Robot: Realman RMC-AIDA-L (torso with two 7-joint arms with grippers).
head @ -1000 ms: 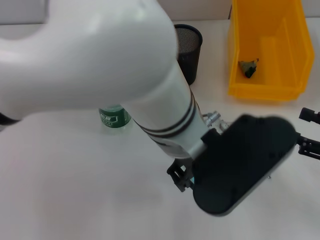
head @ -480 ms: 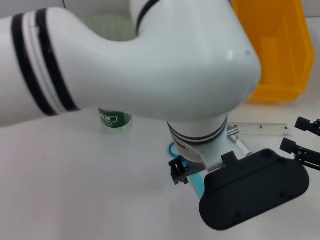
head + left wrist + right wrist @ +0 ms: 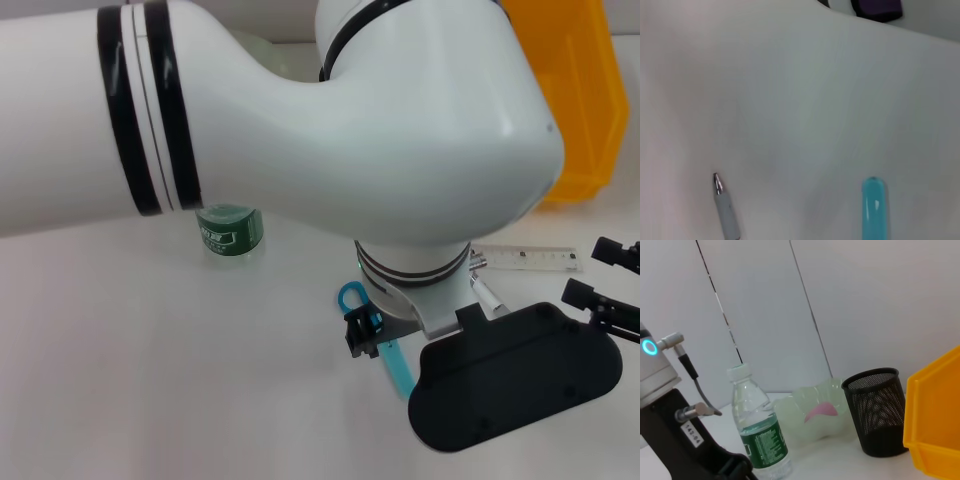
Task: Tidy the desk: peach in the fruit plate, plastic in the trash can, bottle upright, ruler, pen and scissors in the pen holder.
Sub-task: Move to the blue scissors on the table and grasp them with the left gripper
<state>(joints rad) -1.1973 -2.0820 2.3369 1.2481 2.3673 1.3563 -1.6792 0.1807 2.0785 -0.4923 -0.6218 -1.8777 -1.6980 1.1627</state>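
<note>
My left gripper [image 3: 515,375] shows only as a black wrist housing, low over the table by the scissors and pen. The blue-handled scissors [image 3: 395,360] lie beside it and also show in the left wrist view [image 3: 873,207]. The grey pen [image 3: 485,293] lies near the clear ruler [image 3: 530,260]; its tip shows in the left wrist view [image 3: 722,202]. The green-labelled bottle [image 3: 757,430] stands upright. A pink peach [image 3: 821,411] sits in the translucent fruit plate [image 3: 790,415]. The black mesh pen holder [image 3: 880,410] stands beside it. My right gripper [image 3: 603,272] is open and empty at the right edge.
The yellow bin [image 3: 585,110] stands at the back right and also shows in the right wrist view [image 3: 935,430]. My bulky white left arm [image 3: 300,120] hides the back of the table in the head view. The bottle's label [image 3: 230,232] peeks out beneath it.
My left arm has swung across and its wrist has shifted right and down. The scissors, pen and ruler have come into sight; the pen holder is now hidden in the head view.
</note>
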